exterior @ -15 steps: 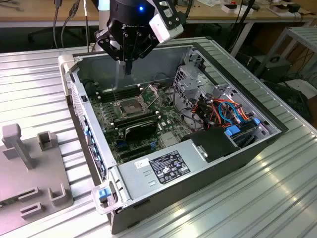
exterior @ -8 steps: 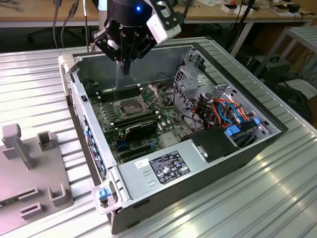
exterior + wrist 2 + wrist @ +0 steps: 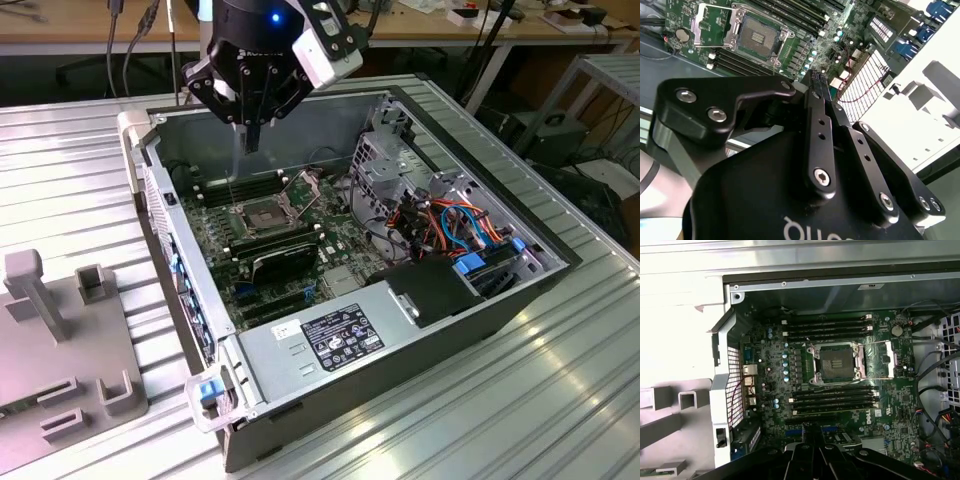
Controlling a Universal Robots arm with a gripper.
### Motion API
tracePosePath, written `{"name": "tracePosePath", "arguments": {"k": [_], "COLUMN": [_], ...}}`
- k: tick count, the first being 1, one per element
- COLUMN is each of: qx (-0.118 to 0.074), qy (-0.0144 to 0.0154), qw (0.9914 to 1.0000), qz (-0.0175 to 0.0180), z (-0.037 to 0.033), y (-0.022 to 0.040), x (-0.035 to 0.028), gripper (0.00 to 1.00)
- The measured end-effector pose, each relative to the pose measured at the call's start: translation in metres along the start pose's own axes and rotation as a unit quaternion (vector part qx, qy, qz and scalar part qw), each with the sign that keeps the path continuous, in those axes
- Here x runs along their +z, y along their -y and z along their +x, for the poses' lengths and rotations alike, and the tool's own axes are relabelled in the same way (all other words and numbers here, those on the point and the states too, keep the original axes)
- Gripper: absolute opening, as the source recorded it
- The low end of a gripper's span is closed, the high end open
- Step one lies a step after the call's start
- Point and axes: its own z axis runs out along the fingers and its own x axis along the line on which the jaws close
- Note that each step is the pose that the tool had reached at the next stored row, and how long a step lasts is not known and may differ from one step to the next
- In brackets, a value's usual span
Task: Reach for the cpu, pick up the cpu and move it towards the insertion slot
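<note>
Black gripper (image 3: 250, 138) over mobo's (image 3: 215, 240) far edge, tips pinched together | no cpu between them | insertion slot (image 3: 262, 216) open, just nearer, below | judgmt: travel slow, keep level, centre over slot, no contact w/ frame

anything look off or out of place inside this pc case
Nothing stands out. The insertion slot sits open with its metal frame swung aside and no chip in it, and the pincer hangs above the board.
</note>
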Motion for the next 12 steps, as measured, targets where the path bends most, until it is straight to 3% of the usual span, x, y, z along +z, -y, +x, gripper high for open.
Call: {"name": "tracePosePath", "arguments": {"k": [12], "qx": [0.000], "qy": [0.0000], "qw": [1.00000], "qz": [0.0000], "z": [0.0097], "y": [0.0007], "x": [-0.0002], "gripper": [0.11]}}
